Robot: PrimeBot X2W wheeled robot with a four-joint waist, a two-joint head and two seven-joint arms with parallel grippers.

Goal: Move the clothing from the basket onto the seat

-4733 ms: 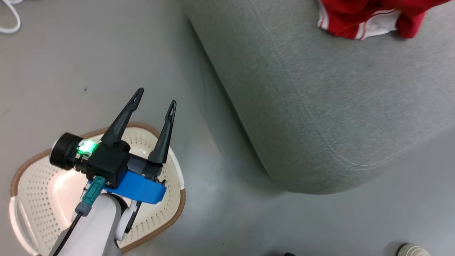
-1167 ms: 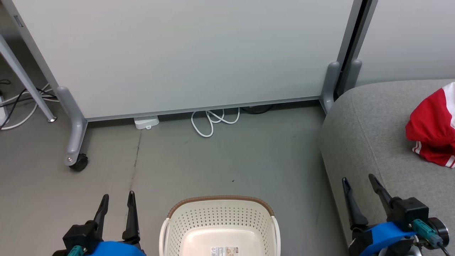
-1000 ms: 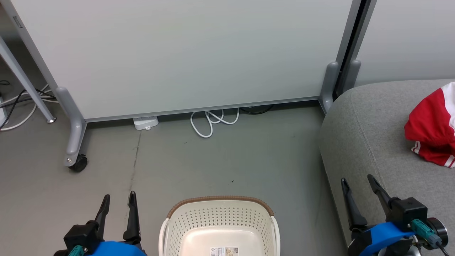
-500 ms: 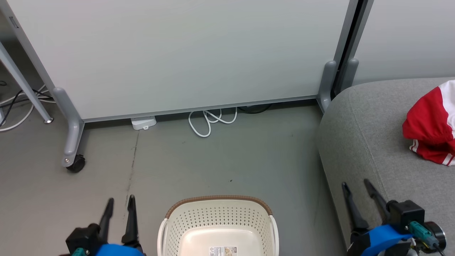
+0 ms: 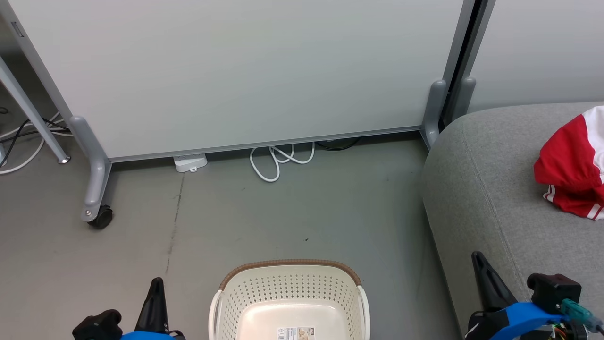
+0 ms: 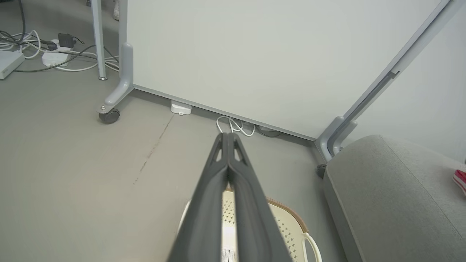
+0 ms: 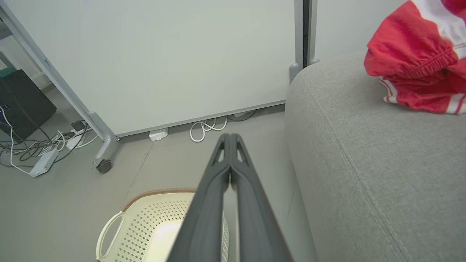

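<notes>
left to right, here's how it looks. your left end effector (image 5: 156,284) is at the lower left over the floor. its fingers are pinched right together with nothing between them, and it's near the basket (image 5: 290,262) but not touching it.

the basket sits on the floor in the middle. the part of its bottom you can see is bare apart from a small label, no red in it. the near part is cut off in the head view though, so i'd tip the head down and check that bit before you call it.

right of that is the seat (image 5: 476,189). the clothing (image 5: 568,172) is bunched up on top of it at the far right, well back from the rounded edge, so it doesn't look likely to slide off. it's one red heap running out of frame, so i can't tell if it's both pieces.

your right end effector (image 5: 479,259) is down by the side of the seat, also closed tight and empty.

looks basically done to me. park both arms clear of the basket rim and the cushion, and confirm the basket's empty.
</notes>
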